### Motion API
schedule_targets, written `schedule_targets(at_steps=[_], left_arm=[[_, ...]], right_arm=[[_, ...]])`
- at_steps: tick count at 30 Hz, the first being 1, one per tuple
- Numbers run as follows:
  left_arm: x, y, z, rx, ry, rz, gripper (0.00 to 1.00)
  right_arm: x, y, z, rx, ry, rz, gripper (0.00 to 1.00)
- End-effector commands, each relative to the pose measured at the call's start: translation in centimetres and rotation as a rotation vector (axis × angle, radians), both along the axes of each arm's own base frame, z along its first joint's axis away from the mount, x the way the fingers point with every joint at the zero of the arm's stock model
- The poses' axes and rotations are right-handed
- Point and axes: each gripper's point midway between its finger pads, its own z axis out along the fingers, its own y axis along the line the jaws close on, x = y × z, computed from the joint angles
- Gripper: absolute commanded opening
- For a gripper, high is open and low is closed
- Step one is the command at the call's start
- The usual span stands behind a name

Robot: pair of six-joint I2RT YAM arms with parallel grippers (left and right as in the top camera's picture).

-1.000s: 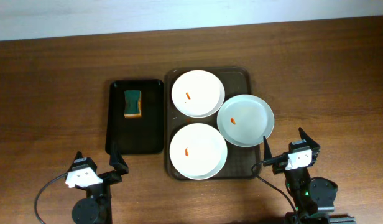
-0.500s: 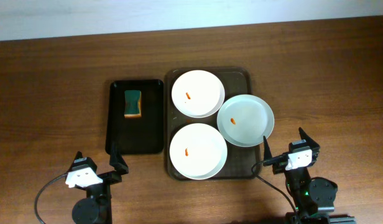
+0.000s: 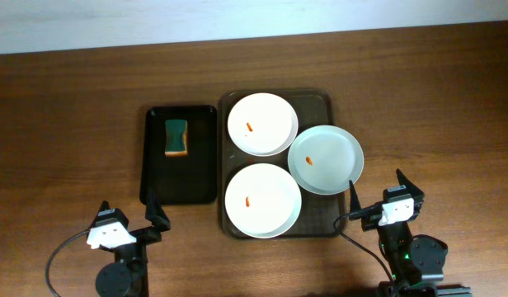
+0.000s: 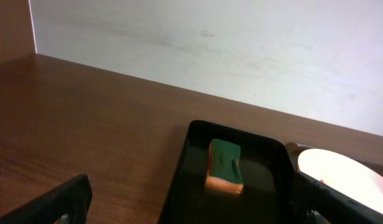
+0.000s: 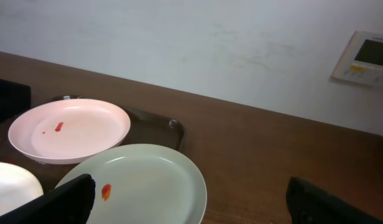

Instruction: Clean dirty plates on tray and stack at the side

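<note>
Three plates lie on the dark brown tray (image 3: 316,102). A white plate (image 3: 262,124) is at the back, a white plate (image 3: 263,200) at the front, and a pale bluish plate (image 3: 325,159) overhangs the tray's right rim. Each has a small orange smear left of its centre. My left gripper (image 3: 129,213) is open and empty near the table's front left. My right gripper (image 3: 378,191) is open and empty, just front right of the bluish plate (image 5: 135,186). The back white plate (image 5: 70,129) shows in the right wrist view.
A narrow black tray (image 3: 180,177) stands left of the brown tray and holds a green and orange sponge (image 3: 176,137), also seen in the left wrist view (image 4: 224,165). A white wall runs behind the table.
</note>
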Motion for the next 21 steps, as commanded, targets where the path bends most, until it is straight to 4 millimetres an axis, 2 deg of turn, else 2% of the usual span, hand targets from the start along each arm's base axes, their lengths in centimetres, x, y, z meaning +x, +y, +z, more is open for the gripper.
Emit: schedule_targets(at_steps=[1,16,21], left_arm=[[-0.03,0.04,-0.05,0.013,0.000,0.003,1.00],[-0.01,0.04,0.26,0.012,-0.013,0.003,1.00],[0.08,-0.94,0.36,0.009,-0.017,-0.054,1.00]], right_arm=[[-0.02,0.28,-0.26,0.007,0.004,0.013,0.98],[-0.02,0.28,-0.26,0.007,0.004,0.013,0.98],[-0.01,0.27,-0.03,0.006,-0.006,0.013,0.98]])
